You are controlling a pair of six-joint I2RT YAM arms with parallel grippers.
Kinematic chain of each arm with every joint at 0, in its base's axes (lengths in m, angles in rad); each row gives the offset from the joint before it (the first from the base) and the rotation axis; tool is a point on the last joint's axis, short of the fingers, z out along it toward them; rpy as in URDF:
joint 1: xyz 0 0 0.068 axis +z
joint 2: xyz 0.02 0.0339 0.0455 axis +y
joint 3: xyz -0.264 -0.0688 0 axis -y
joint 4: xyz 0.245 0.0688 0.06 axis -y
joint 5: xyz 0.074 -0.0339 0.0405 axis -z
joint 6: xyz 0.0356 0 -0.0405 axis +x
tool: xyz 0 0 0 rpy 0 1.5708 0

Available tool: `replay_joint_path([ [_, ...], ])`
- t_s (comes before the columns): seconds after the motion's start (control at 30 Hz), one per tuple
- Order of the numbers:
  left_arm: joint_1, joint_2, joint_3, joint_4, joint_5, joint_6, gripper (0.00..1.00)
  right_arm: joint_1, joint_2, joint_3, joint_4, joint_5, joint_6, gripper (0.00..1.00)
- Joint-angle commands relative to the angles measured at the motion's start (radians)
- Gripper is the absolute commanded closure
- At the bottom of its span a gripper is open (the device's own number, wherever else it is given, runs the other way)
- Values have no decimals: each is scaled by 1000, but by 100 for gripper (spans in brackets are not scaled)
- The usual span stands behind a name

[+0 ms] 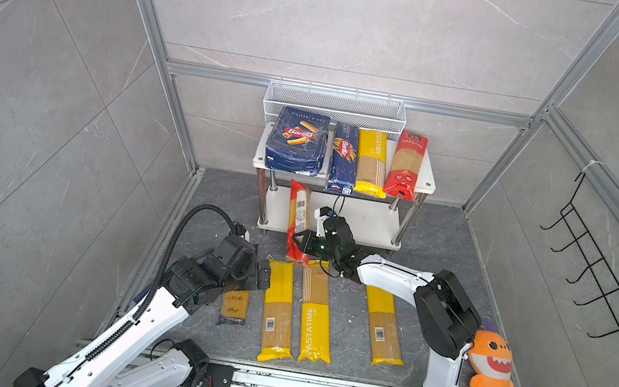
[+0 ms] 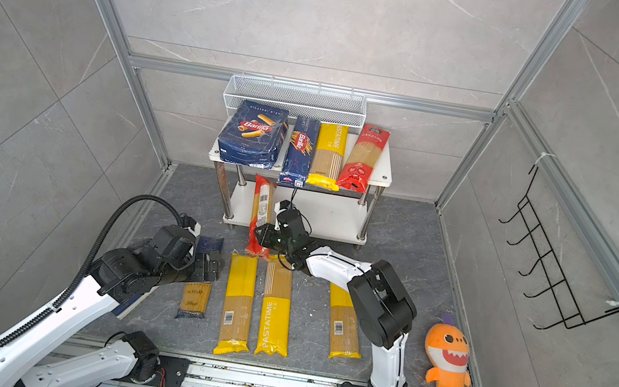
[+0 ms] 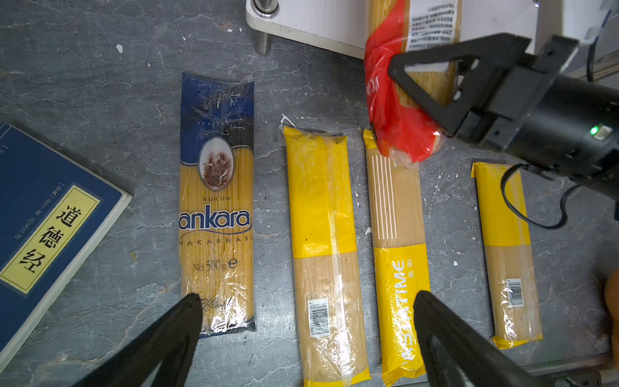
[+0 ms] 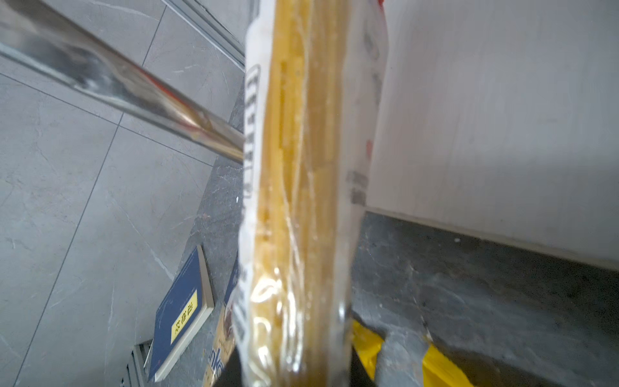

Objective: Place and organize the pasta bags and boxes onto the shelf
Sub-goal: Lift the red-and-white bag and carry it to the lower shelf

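The white shelf (image 1: 425, 181) carries the wide pasta box (image 1: 298, 140), the narrow box (image 1: 344, 158), a yellow bag (image 1: 371, 162) and a red bag (image 1: 406, 165) on its top board. My right gripper (image 1: 298, 239) is shut on a second red bag (image 1: 298, 212). That bag is tilted, its far end over the lower board's left part and its near end above a yellow bag's tip. My left gripper (image 3: 308, 298) hangs open and empty over the floor bags: the blue ankara bag (image 3: 216, 201) and three yellow bags (image 1: 278, 311) (image 1: 316, 313) (image 1: 383, 328).
A blue book (image 3: 50, 217) lies left of the ankara bag. An orange plush shark (image 1: 490, 370) leans at the right wall. A white wire basket (image 1: 334, 104) hangs behind the shelf, and a black hook rack (image 1: 598, 274) on the right wall. A chrome shelf leg (image 4: 134, 97) stands beside the held bag.
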Motion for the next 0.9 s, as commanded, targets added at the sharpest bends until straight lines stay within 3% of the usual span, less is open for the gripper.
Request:
replay_joint_path([
  [0.0,12,3,55,-13,14,41,0,-4,43,121,202,-25,6,92],
  [0.53,48,20,52,-11,52,79,0,-29,350,562,113,-81,32,88],
  [0.6,53,19,50,-10,54,85,0,-29,380,603,90,-90,33,81],
  [0.73,68,20,52,-8,68,92,0,-32,403,617,86,-90,44,58],
  [0.87,81,23,51,-3,85,95,0,-39,414,623,73,-111,54,46],
])
